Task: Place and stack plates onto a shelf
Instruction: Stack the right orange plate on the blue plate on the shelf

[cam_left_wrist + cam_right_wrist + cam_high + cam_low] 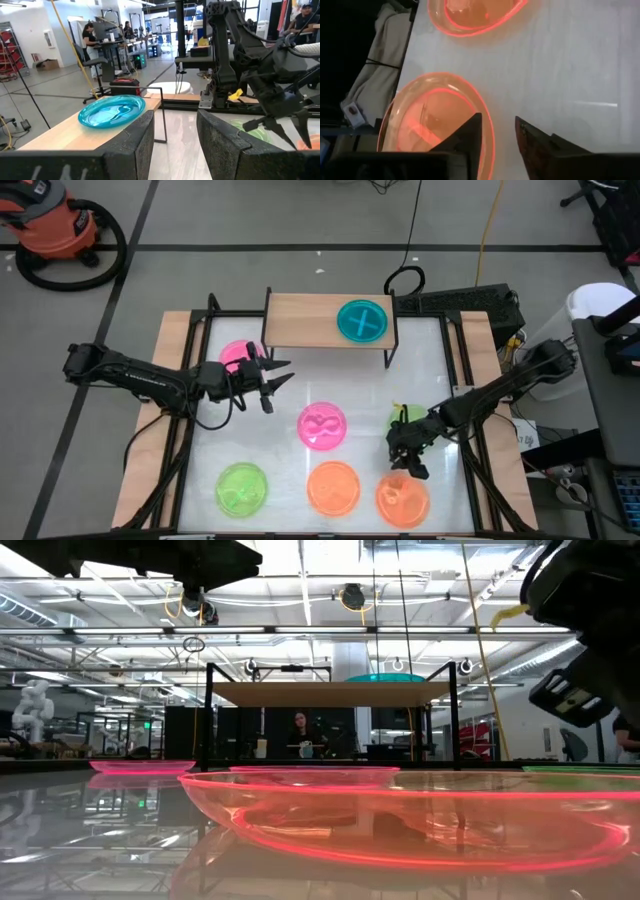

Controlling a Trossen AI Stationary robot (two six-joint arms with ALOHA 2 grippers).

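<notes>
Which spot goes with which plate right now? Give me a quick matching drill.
Things:
1. teal plate
2. green plate
3. centre pink plate
4. right gripper

Places:
A. middle of the table
B. on the shelf
C. over the right-hand orange plate
D. table's front left corner

Pairs: 1-B, 2-D, 3-A, 4-C
</notes>
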